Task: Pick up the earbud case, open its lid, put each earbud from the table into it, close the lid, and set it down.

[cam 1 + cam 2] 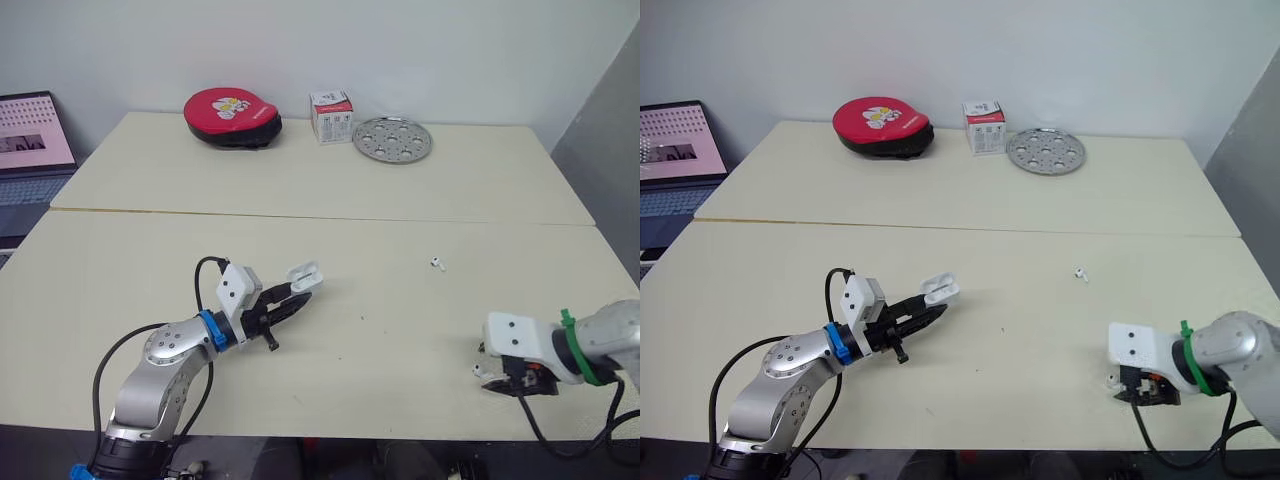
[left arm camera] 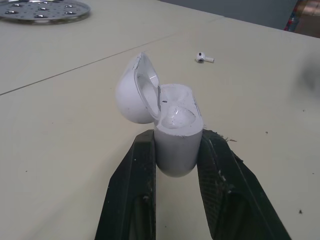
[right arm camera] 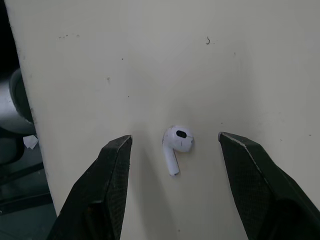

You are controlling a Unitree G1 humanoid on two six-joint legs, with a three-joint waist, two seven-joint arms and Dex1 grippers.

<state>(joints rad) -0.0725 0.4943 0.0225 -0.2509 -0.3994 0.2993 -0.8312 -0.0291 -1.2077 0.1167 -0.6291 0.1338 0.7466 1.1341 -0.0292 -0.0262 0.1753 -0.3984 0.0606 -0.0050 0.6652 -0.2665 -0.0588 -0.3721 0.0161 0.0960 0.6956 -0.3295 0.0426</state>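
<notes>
Gripped the small white plastic earbud case (image 2: 176, 150) in the left claw (image 1: 298, 300), with both black fingers (image 2: 135, 190) pressed flat against its two sides, at about 8 o'clock over the pale cream bench (image 1: 400, 340). Held the case upright between those fingers, its rounded white lid (image 2: 131, 97) swung open on the hinge and tipped back to one side. Showed two hollow wells in the open top. Kept the base of the case clear of the bench.

Spread the right claw (image 3: 174, 137) wide at about 4 o'clock on the bench, close to the near edge, fingers well apart and pointed down at the surface. Straddled one small white stemmed earbud (image 3: 178, 140), which lay flat between the two fingers and touched neither.

Found the second white earbud (image 1: 437, 264) lying loose on the bench at about 2 o'clock from the case and about 11 o'clock from the right claw, well apart from both claws.

Saw, along the far side of the bench, a round red padded pouch (image 1: 232, 117) at 11 o'clock, a small white cardboard box (image 1: 331, 116) at 12 o'clock, and just beside it a round perforated metal plate (image 1: 392, 139). Noted an open laptop (image 1: 35, 135) beyond the bench at 10 o'clock.
</notes>
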